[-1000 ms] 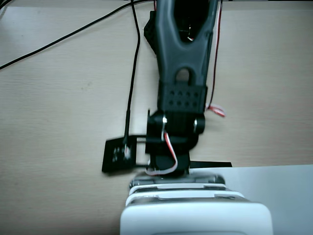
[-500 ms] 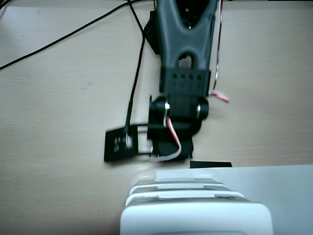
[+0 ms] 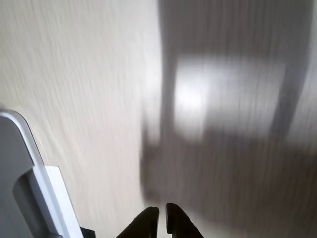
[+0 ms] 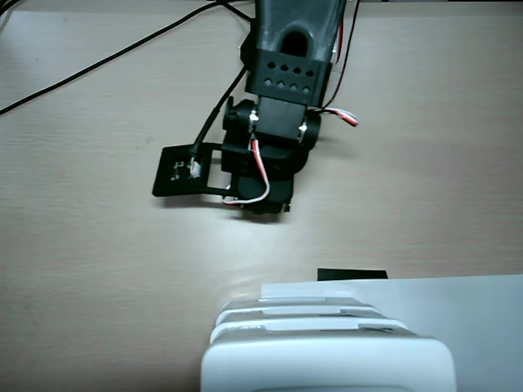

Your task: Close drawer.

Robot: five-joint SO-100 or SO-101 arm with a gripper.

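The white cabinet [image 4: 327,363] stands at the bottom of the fixed view, with its front facing the arm. The drawer [image 4: 304,310] shows only as stacked pale front lips sticking out a little toward the arm; how far out it is I cannot tell. My gripper [image 4: 260,206] hangs low over the table, a short gap away from those lips. In the blurred wrist view my gripper [image 3: 162,214] has its dark fingertips nearly touching, with nothing between them. A grey, white-rimmed part of the cabinet [image 3: 27,168] fills that view's lower left.
A black flat plate with a connector [image 4: 184,171] lies left of the arm in the fixed view. Black cables [image 4: 122,53] run across the table at the top left. A small black piece [image 4: 351,274] and a pale flat sheet [image 4: 458,302] lie beside the cabinet.
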